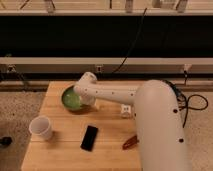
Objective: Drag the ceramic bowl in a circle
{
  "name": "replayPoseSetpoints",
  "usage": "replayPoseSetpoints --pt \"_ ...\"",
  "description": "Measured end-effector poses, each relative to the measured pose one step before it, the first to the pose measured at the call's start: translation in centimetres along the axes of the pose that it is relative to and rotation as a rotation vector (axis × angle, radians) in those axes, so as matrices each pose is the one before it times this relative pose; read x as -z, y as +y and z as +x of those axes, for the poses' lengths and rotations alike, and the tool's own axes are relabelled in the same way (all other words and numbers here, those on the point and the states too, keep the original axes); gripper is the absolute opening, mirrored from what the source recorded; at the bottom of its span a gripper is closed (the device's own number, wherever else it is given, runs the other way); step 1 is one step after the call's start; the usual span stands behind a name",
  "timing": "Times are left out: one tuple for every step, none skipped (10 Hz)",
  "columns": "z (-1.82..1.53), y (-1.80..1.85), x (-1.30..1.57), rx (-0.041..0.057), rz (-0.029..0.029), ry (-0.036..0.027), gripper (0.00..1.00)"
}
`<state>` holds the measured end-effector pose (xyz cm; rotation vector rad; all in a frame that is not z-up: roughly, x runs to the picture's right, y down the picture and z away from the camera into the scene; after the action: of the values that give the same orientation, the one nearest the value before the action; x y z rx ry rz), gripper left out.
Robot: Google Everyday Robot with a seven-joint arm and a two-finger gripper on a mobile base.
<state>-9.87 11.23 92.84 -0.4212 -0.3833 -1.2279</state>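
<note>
Wooden tabletop (pixel 60 152), pale planks; right part hidden behind robot arm (pixel 160 130). Far left: ceramic bowl (pixel 70 98), green, upright. Near left: white cup (pixel 41 127), upright, well apart from bowl. Near middle: black phone (pixel 90 137), lying flat. Right of phone: small reddish-brown thing (pixel 130 142), at arm's edge. Jaws down at bowl's right side, hidden under wrist (pixel 86 85).

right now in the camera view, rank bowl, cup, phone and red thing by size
1. ceramic bowl, gripper at its right edge
2. white cup
3. black phone
4. red thing
</note>
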Motion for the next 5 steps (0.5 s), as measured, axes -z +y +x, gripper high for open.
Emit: replayPoseSetpoints --pt "0.252 -0.146 0.046 0.0058 0.00076 0.00563 0.55" --pt "0.121 -0.013 0.041 0.00153 0.00099 0.00085 0.45" --pt "0.103 0.028 0.035 -0.00099 0.00081 0.00084 0.37" --pt "-0.064 -0.006 0.018 0.00081 0.00202 0.00188 0.27" --pt "0.008 -0.096 0.006 -0.00154 0.00427 0.00068 0.19"
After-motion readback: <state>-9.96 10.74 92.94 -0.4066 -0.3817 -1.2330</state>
